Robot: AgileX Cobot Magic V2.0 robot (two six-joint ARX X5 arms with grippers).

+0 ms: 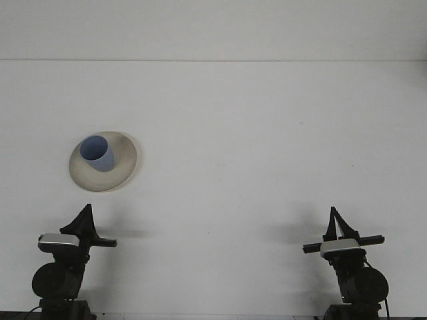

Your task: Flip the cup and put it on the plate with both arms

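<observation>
A blue cup (98, 153) stands upright, mouth up, on a beige plate (120, 170) at the left of the white table. My left gripper (85, 215) is at the near left edge, below the plate and well apart from it. At the near right edge sits my right gripper (334, 217), far from the cup. Each gripper shows only as a dark pointed shape above its wrist camera, with nothing held in either.
The white table (253, 147) stretches back to a pale wall (213, 30). Both arm bases (59, 283) sit at the front edge.
</observation>
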